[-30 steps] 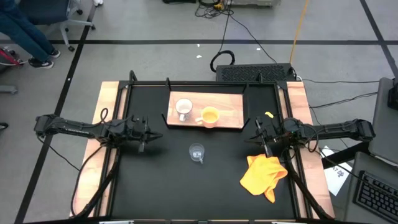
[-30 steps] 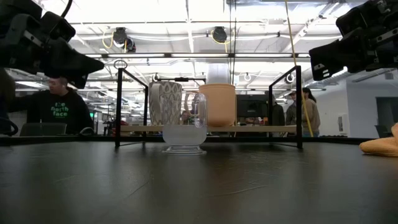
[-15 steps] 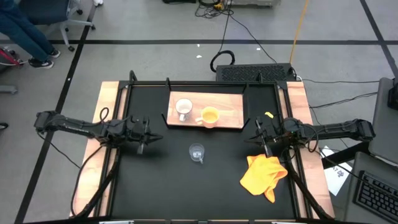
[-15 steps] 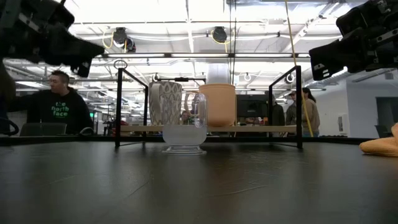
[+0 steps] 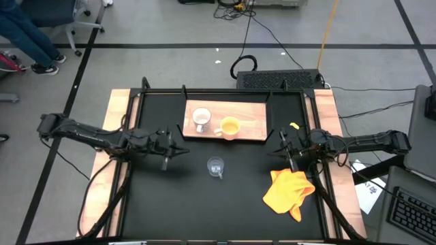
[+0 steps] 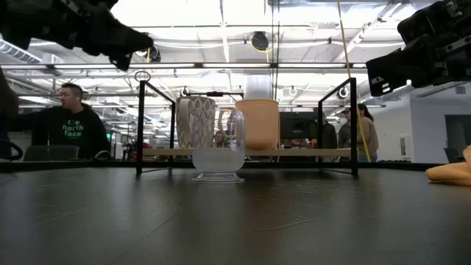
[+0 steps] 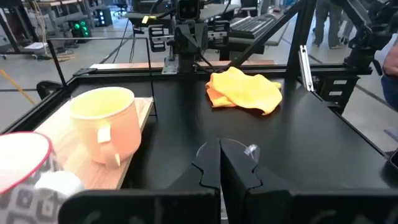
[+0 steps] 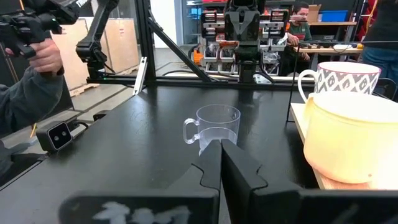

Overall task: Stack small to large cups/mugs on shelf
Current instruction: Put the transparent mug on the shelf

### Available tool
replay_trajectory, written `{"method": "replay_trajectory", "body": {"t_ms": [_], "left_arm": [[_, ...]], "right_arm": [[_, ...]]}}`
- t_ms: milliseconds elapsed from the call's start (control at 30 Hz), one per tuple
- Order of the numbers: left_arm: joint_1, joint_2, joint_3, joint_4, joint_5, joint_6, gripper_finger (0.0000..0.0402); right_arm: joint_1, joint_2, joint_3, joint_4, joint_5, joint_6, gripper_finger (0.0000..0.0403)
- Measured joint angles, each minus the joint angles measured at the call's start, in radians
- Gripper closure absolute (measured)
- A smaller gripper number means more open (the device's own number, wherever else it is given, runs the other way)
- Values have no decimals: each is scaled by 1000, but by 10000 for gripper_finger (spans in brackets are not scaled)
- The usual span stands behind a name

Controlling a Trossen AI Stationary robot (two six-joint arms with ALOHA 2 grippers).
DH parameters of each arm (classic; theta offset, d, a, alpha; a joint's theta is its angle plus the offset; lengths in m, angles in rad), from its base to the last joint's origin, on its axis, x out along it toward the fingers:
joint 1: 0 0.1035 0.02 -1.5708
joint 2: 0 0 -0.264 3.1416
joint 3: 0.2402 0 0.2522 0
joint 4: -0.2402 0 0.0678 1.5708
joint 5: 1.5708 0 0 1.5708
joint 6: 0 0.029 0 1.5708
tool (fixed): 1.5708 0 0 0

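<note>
My left gripper [image 5: 178, 150] hangs above the black table [image 5: 204, 204], at about nine o'clock from the glass cup [image 5: 216, 167] and a little toward the shelf. Its two fingers [image 7: 208, 167] are pressed together with nothing between them. In the level view that arm sits high, up by the ceiling lights, well above the tabletop.

My right gripper [image 5: 285, 151] waits over the table's right side, at about three o'clock from the glass cup and apart from it. Its fingers [image 8: 211, 167] are also closed on nothing, and they point toward the cup.

The glass cup stands upright on the bare table, alone, at six o'clock from the shelf [image 5: 255, 126] and near its front edge. The white mug [image 5: 200, 119] and the yellow mug [image 5: 229, 126] both stand upright on the shelf, side by side, the white one at nine o'clock from the yellow one. The shelf lies at the twelve o'clock side of the table.

A yellow cloth [image 5: 289, 191] lies crumpled on the table at about four o'clock from the glass cup, near my right arm.
</note>
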Motion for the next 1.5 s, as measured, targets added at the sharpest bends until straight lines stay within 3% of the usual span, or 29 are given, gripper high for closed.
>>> {"method": "replay_trajectory", "body": {"t_ms": [400, 600, 1233, 1500], "left_arm": [[0, 129, 99, 32, 10, -14, 401], [0, 185, 180, 57, 65, -1, 401], [18, 309, 320, -5, 116, 0, 401], [49, 426, 472, -74, 156, 11, 401]], "right_arm": [[0, 0, 0, -6, 0, 0, 403], [0, 0, 0, -6, 0, 1, 403], [0, 0, 0, -1, 0, 2, 403], [0, 0, 0, 2, 0, 2, 403]]}}
